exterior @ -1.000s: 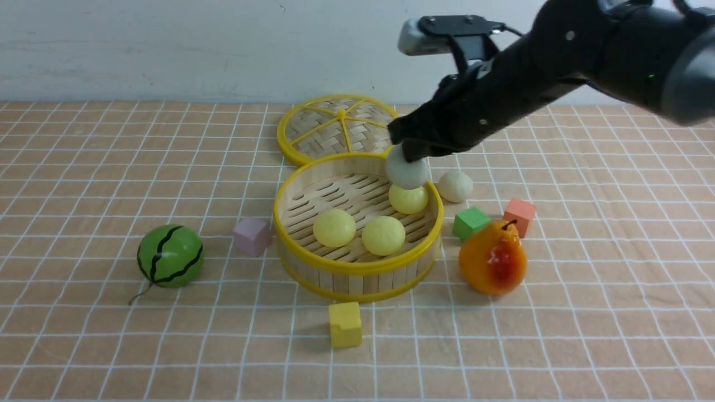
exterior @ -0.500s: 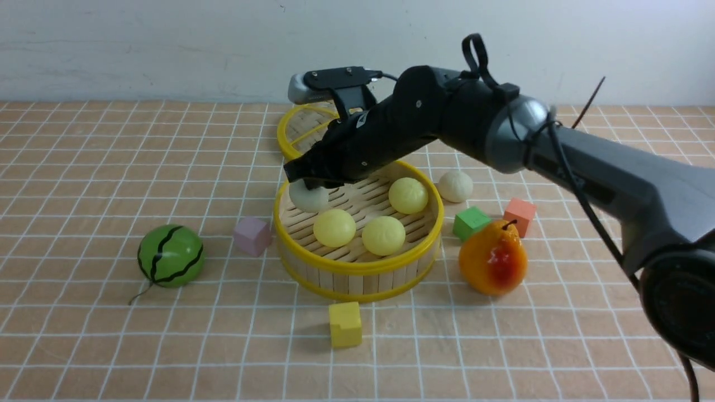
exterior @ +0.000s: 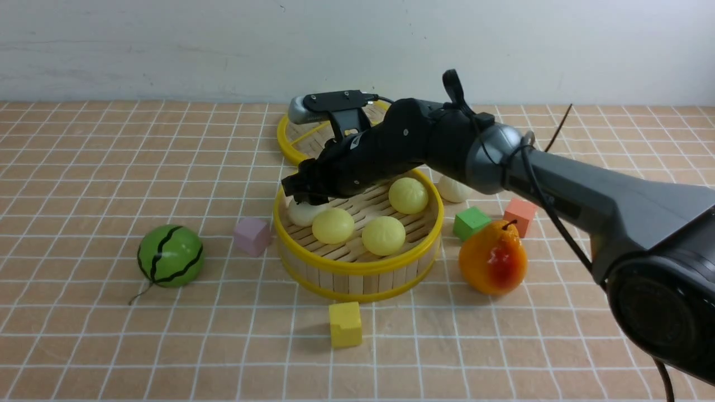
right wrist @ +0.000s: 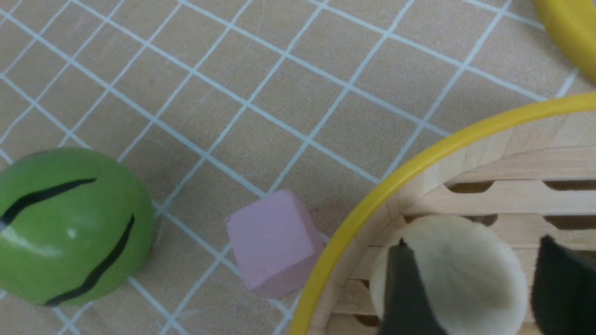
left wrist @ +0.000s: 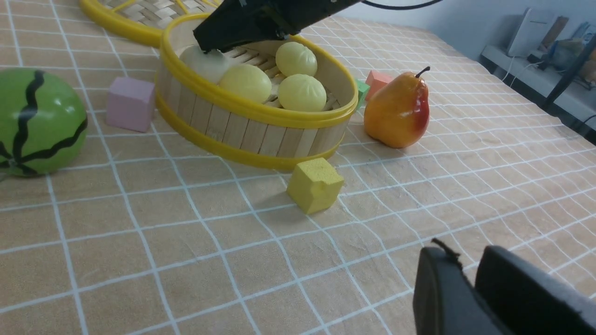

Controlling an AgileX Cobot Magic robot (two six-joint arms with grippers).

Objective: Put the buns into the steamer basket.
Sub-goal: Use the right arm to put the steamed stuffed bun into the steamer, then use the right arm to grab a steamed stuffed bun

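Right gripper [right wrist: 470,279]: in over the far left part of the round bamboo-slat steamer basket with yellow rims [exterior: 357,268]. Its fingers stand apart, one on either side of a small off-white round bun [exterior: 304,212], which sits low inside by the wall.

Also in the basket: three pale yellow round buns. One [exterior: 333,226] lies just beside the off-white one; a second [exterior: 384,235] toward the near side; a third [exterior: 408,195] toward the right wall. Second off-white bun [exterior: 453,189] outside, on the tiled-pattern tabletop [exterior: 167,346], just beyond the basket's right side, partly hidden by the right arm.

Left gripper [left wrist: 475,284]: over the tabletop, only partly seen; its fingers stand slightly apart.

Around the basket: woven disc lid with yellow spokes [exterior: 287,142] behind; purple cube [exterior: 252,236] and green striped watermelon ball [exterior: 170,255] to the left; yellow cube [exterior: 345,325] in front; green cube [exterior: 471,223], coral-red cube [exterior: 520,216] and orange-red pear [exterior: 493,258] to the right.
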